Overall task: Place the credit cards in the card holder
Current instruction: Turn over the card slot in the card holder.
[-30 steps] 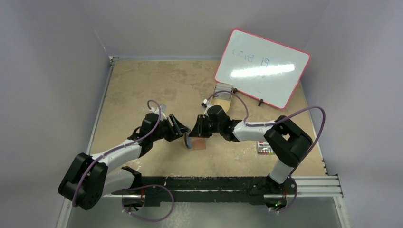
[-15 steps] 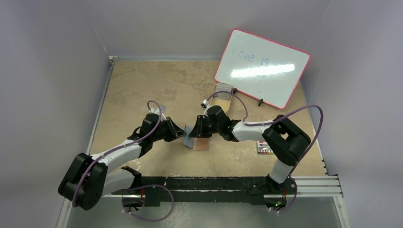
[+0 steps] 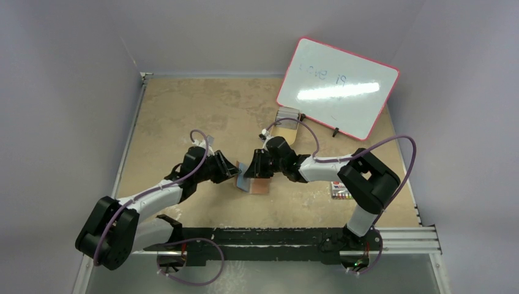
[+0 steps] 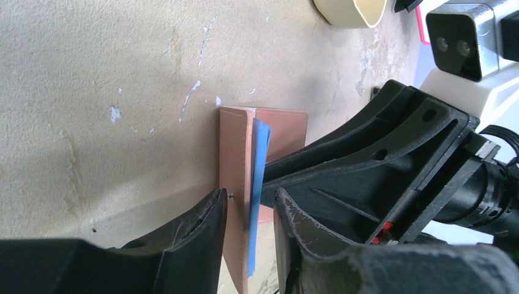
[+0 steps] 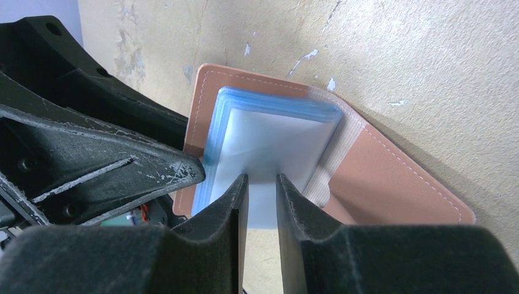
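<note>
— Status on your right?
— My right gripper (image 5: 260,184) is nearly shut, its fingertips against the face of the credit cards (image 5: 269,138), which stand up from the open card holder (image 3: 260,187) at the middle of the table (image 3: 183,110).
— Left?
— My left gripper (image 4: 250,195) sits at the holder's nine o'clock, fingers (image 4: 202,233) apart, one either side of its raised flap and the cards' blue edge.

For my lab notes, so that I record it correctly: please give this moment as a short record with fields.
right gripper: nearly shut, fingertips against the face of the credit cards
credit cards: light blue stack, between the flaps of the card holder; slotted or not, cannot tell
card holder: reddish-brown, one flap on the table, the other raised
left gripper: jaws straddle the raised flap and cards; grip unclear
also present: whiteboard, marker pack
</note>
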Controlling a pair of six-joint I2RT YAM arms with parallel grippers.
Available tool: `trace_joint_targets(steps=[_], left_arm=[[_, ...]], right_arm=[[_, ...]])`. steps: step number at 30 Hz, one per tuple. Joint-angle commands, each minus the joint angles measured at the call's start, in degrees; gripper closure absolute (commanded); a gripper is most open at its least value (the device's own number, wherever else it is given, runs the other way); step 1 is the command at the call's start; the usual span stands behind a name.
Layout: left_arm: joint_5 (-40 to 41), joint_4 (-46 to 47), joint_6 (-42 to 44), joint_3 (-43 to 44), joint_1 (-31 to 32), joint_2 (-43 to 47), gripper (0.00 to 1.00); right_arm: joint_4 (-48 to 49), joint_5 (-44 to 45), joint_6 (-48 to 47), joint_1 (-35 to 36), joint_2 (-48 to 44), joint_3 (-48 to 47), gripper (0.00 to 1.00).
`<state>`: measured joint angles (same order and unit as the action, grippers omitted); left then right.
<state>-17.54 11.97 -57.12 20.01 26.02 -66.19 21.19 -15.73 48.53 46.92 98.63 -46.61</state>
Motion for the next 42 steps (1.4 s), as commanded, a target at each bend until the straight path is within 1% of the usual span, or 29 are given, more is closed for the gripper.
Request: trace_joint_targets(steps=[1,4,6,13,15,18,22,26,29,30,33,34,37,39,42], left_arm=[[0.6,2.1,2.0,0.6,0.2,-1.2,0.66],[0.4,2.8,2.3,0.2,0.2,-2.2,0.65],[0.1,3.9,2.0,-0.1,0.2,-2.7,0.67],[-1.2,5.7,1.3,0.2,0.2,-2.9,0.88],[-1.6,6.1,1.1,0.0,0.2,-2.6,0.91],[-2.2,7.5,0.5,-0.7,0.2,-1.4,0.9],[-3.6,10.8,-0.9,-2.1,0.2,0.0,0.92],[-3.8,12.4,-1.8,-2.8,0.2,0.2,0.86],[-4.3,12.7,-1.7,-2.8,0.2,-0.4,0.87],[-4.4,12.8,-1.7,-2.8,0.2,-0.7,0.86],[-4.7,12.5,-1.7,-2.5,0.2,-1.0,0.78],[-4.8,12.5,-1.7,-2.5,0.2,-0.9,0.79],[-4.9,12.5,-1.6,-2.6,0.2,-0.8,0.9],[-4.9,12.8,-1.8,-2.8,0.2,-0.6,1.0],[-5.2,12.9,-1.7,-2.8,0.2,-0.5,1.0]], right_arm=[[-0.8,0.9,-1.0,0.1,-0.4,-0.1,0.74],[-1.2,0.8,-0.9,0.1,-0.5,0.8,0.74],[-0.9,0.9,-0.7,0.1,-0.6,1.3,0.74],[-0.1,1.5,-0.6,0.0,-0.5,2.4,0.74],[0.0,2.2,-1.1,0.1,0.1,2.6,0.74],[-0.1,3.0,-1.2,0.0,2.0,2.5,0.74],[0.9,2.9,-1.1,0.0,2.7,3.3,0.74],[1.2,2.9,-1.0,0.0,2.7,3.5,0.75],[1.1,3.0,-1.0,-0.1,2.4,3.6,0.74],[1.2,3.1,-1.0,0.0,2.4,3.6,0.75],[1.2,3.7,-1.0,0.0,2.3,3.6,0.75],[1.0,4.1,-1.1,0.0,2.3,3.5,0.75],[0.7,4.5,-1.3,0.0,1.8,3.6,0.75],[0.3,4.5,-1.6,0.0,1.5,3.6,0.75],[0.2,4.5,-1.6,0.0,1.4,3.5,0.74]])
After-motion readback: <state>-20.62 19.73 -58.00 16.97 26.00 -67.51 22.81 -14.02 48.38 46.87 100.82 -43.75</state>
